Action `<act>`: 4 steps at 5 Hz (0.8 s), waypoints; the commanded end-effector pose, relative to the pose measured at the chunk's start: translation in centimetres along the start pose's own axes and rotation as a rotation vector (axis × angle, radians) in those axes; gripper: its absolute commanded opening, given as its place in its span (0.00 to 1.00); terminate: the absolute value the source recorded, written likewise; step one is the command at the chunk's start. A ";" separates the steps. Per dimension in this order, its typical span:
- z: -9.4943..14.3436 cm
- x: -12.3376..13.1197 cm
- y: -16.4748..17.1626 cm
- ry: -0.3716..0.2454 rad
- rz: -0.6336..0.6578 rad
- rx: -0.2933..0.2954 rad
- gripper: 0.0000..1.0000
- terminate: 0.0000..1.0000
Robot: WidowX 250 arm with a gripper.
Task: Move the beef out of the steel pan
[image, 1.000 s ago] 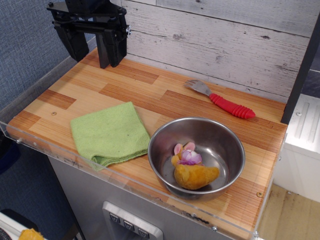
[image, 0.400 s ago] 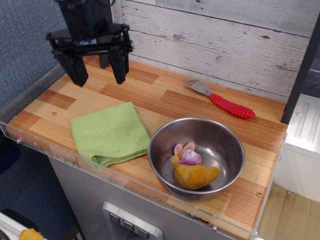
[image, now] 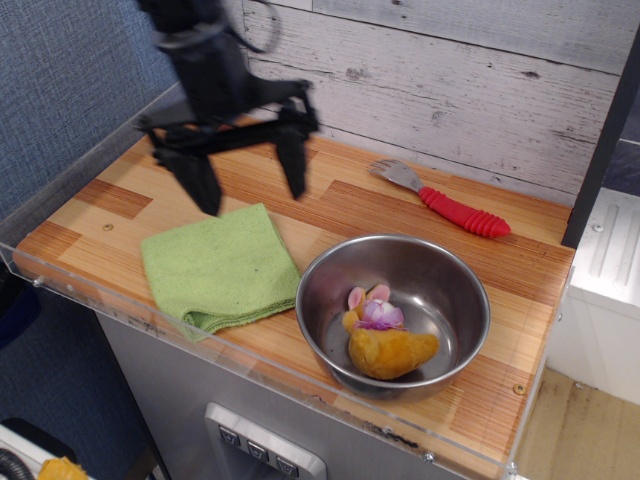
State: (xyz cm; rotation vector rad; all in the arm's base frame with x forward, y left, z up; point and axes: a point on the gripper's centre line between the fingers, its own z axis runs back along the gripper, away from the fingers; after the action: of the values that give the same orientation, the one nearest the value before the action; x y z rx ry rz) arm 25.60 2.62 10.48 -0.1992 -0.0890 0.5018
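My gripper point(image: 250, 180) hangs above the counter point(image: 330, 205), over the back-left part of its wooden surface, with both fingers spread wide and nothing between them. One finger point(image: 200, 182) points down just above the back edge of a folded green cloth point(image: 220, 268); the other finger point(image: 293, 160) points down over bare wood further toward the back. The gripper is blurred, but neither fingertip touches the surface below.

The steel pan point(image: 440, 275) stands near the front edge of the counter, toward the front-right corner, upright, its rolled rim just beside the right edge of the green cloth. The beef point(image: 390, 350) lies inside the pan, on the bottom and against the front wall, a mustard-orange lump with pale pink and purple bits on its back side. It is well apart from my gripper.

The green cloth lies flat near the front-left corner, its front edge close to the counter's front edge.

A fork with a red ribbed handle point(image: 462, 214) lies near the back edge of the counter, toward the back-right corner, its metal head pointing left and its handle angled toward the right edge. It is apart from the pan.

A clear plastic lip point(image: 150, 325) runs along the front edge of the counter. A whitewashed plank wall point(image: 450, 70) rises behind the back edge.
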 end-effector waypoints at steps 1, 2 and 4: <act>0.5 -1.8 -4.8 -0.086 -0.076 -0.006 1.00 0.00; -0.8 -3.2 -6.0 -0.097 -0.101 -0.012 1.00 0.00; -3.0 -4.7 -6.2 -0.089 -0.156 0.028 1.00 0.00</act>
State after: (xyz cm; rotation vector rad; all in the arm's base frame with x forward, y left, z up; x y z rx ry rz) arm 24.65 -5.30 8.06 -0.1315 -0.1574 0.3669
